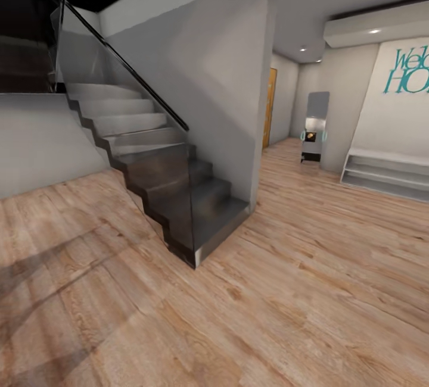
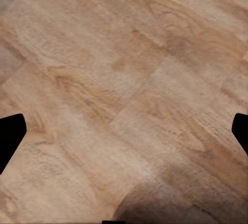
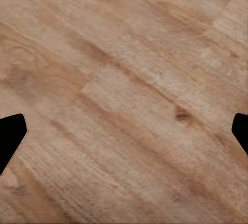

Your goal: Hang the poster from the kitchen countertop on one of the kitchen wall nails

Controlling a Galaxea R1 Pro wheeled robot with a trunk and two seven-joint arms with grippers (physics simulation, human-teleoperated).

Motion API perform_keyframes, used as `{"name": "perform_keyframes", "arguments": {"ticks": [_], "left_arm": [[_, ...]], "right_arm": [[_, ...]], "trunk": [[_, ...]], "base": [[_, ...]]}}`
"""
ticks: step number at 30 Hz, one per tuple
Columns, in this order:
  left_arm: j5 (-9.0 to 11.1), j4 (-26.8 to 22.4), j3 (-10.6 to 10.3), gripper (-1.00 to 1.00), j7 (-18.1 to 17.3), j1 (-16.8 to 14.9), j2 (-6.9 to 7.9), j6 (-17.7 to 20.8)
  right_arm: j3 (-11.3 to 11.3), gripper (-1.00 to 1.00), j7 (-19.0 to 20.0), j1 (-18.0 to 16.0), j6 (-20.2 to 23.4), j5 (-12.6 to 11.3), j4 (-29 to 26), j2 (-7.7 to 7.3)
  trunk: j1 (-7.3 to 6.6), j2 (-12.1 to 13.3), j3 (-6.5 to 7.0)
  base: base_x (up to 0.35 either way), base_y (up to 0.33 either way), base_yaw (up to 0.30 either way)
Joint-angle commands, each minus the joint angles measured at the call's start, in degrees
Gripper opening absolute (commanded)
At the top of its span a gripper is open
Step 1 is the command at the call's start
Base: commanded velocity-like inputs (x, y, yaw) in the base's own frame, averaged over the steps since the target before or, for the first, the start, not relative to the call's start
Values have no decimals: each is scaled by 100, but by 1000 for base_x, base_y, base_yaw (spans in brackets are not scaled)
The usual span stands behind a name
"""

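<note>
Poster, counter out of sight; robot was in hallway, in transit. Judged: framed poster light, rigid, glazing maybe fragile; grip frame edge. Head view gave staircase [image 1: 161, 167], wall lettering [image 1: 408, 71]; wrist views gave wood floor [image 2: 124, 79]. Left fingers [image 2: 10, 136] and right fingers [image 3: 11, 138] wide apart, holding nothing.

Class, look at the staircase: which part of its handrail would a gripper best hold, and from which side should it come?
The slim dark handrail slopes along the top of the glass panel on the open side of the staircase. Grip it across its thin width near the lower end, probably coming from above, since glass closes off the space beneath.
</note>
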Motion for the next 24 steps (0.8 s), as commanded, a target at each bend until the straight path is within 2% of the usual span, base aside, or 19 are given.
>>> {"name": "perform_keyframes", "arguments": {"ticks": [1, 24], "left_arm": [[-3, -5, 6, 100, 3, 1, -2, -9], [-5, -8, 6, 100, 3, 1, -2, -9]], "right_arm": [[1, 100, -1, -2, -17, 3, 3, -2], [1, 100, -1, -2, -17, 3, 3, -1]], "trunk": [[0, -3, -5], [0, -3, -5]], "base": [[0, 0, 293], [0, 0, 293]]}}
